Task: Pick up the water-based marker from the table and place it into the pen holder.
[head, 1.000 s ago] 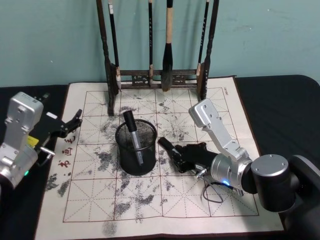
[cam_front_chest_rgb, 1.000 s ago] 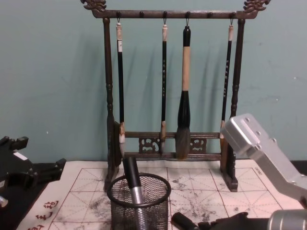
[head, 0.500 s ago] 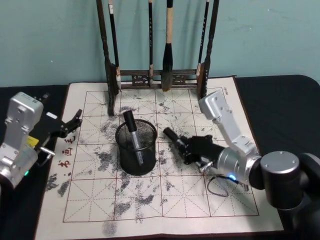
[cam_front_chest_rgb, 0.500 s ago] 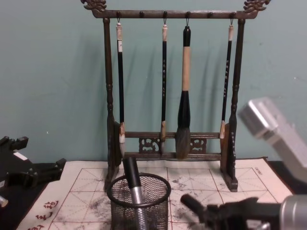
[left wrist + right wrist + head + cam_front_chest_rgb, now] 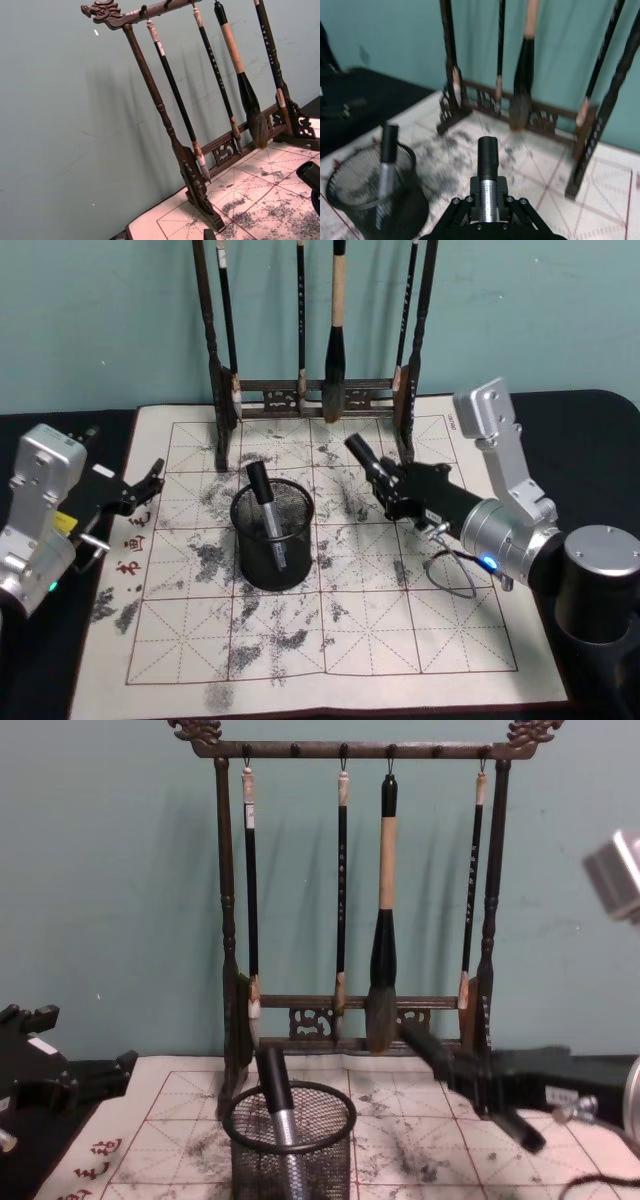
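The pen holder (image 5: pixel 243 558), a round black mesh cup, stands on the mat left of centre, also in the chest view (image 5: pixel 330 1160) and the right wrist view (image 5: pixel 351 176). One marker (image 5: pixel 264 506) with a black cap leans inside it. My right gripper (image 5: pixel 388 487) is shut on a second water-based marker (image 5: pixel 360 452), held in the air to the right of the holder and pointing toward the rack. That marker's black cap (image 5: pixel 487 153) sticks out ahead of the fingers (image 5: pixel 456 210). My left gripper (image 5: pixel 146 483) stays open at the mat's left edge.
A tall dark wooden brush rack (image 5: pixel 404 390) with several hanging brushes (image 5: pixel 383 950) stands at the back of the mat. The ink-stained gridded mat (image 5: pixel 330 640) covers the black table (image 5: pixel 560 450). A teal wall is behind.
My right gripper has risen from the mat with the marker and swung back and to the right, toward the rack. The left arm and the pen holder have not moved.
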